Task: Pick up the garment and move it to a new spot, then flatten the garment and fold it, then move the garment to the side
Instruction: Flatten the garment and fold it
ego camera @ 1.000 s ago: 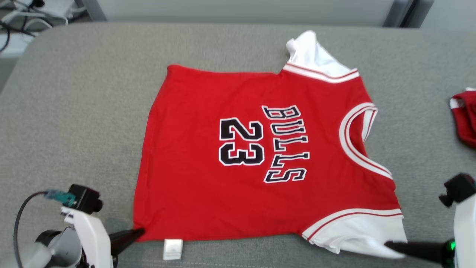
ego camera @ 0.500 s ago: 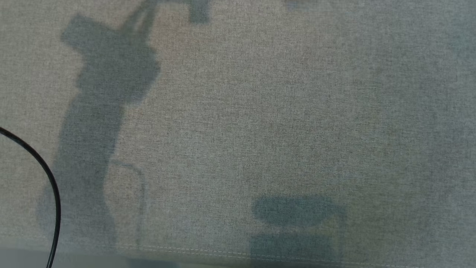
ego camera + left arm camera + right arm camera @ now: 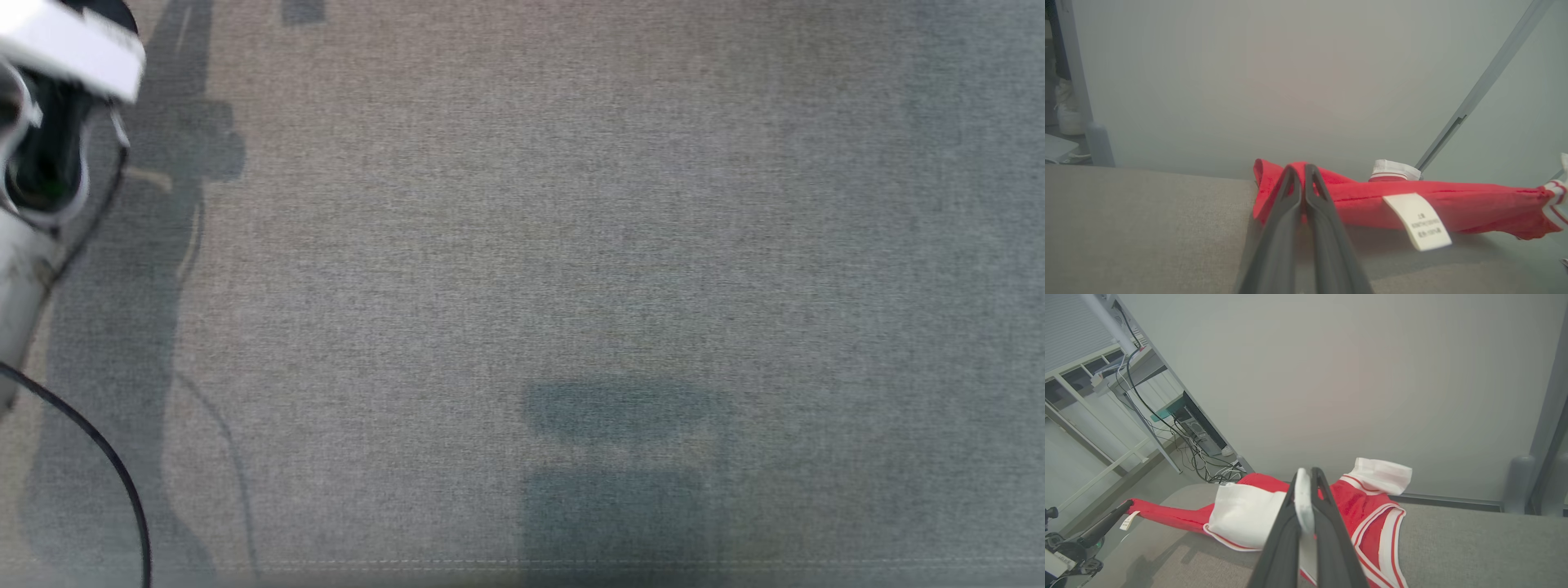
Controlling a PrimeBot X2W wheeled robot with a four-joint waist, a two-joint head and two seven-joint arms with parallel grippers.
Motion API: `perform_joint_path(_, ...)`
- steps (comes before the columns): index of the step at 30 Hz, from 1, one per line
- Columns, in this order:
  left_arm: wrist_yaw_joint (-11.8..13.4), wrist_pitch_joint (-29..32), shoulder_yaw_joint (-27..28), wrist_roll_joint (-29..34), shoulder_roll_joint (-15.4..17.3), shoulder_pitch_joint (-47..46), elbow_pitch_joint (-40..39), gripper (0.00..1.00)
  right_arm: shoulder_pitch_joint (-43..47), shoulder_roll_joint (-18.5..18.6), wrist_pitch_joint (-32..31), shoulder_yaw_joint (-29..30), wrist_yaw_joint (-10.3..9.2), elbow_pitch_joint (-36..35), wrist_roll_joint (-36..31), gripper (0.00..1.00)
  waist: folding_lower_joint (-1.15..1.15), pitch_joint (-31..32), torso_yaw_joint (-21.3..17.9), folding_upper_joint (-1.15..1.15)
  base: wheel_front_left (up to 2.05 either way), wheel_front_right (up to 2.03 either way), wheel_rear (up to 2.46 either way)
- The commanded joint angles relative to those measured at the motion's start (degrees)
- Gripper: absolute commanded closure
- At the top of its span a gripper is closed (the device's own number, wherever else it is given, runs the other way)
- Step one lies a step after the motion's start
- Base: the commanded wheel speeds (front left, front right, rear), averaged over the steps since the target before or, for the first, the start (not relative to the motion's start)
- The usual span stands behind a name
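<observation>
The red jersey with white trim hangs stretched above the grey table top, a white label dangling from its hem. My left gripper is shut on the jersey's red hem corner. In the right wrist view, my right gripper is shut on the white sleeve edge of the jersey. That view also has the left gripper at the far left, pinching the corner by the label. The head view has a pale arm part at the upper left.
Bare grey cloth with arm shadows and a black cable lies in the head view. A grey wall stands behind the table. Metal frames, cables and a computer are off the table's left end.
The head camera has swung from the flat jersey down to bare grey cloth. A pale arm part has come in at the upper left since half a second ago.
</observation>
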State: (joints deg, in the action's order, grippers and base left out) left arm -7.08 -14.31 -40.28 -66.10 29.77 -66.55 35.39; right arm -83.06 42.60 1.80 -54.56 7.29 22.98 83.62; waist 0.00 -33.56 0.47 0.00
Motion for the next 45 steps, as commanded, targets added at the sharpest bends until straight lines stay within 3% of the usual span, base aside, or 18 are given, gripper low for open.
perform_joint_path(1, -0.4, -0.6, 1.6, -1.6, 2.8, 1.4, -0.8, 1.0, 3.4, 3.1, -1.7, 0.2, 0.2, -3.1, 2.1, 1.0, 0.0, 0.0, -0.7, 0.0, 0.0, 0.0, 0.0)
perform_joint_path(7, -0.4, -0.7, 2.1, -2.0, 3.0, 12.6, -1.7, 1.0, 11.3, 9.6, -9.2, -2.0, 0.2, -11.0, 9.4, 1.0, 0.0, 3.4, -1.1, 0.0, 0.0, 0.0, 0.0)
perform_joint_path(13, -0.4, -0.7, 5.4, 0.7, 0.5, 21.4, -2.9, 1.0, 19.2, 12.5, -14.6, -5.9, 0.2, -14.4, 13.2, 1.0, 0.0, 8.2, -0.7, 0.0, 0.0, 0.0, 0.0)
perform_joint_path(24, -0.4, -0.7, 12.8, 9.3, -2.6, 35.4, -3.4, 1.0, 32.3, 13.8, -13.7, -11.5, 0.2, -17.2, 14.5, 1.0, 0.0, 17.7, 0.5, 0.0, 0.0, 0.0, 0.0)
perform_joint_path(45, -0.4, -0.7, 15.7, 16.6, -8.1, 49.6, 0.2, 1.0, 47.5, 12.1, -8.4, -15.5, 0.2, -18.3, 15.0, 1.0, 0.0, 25.9, 1.9, 0.0, 0.0, 0.0, 0.0)
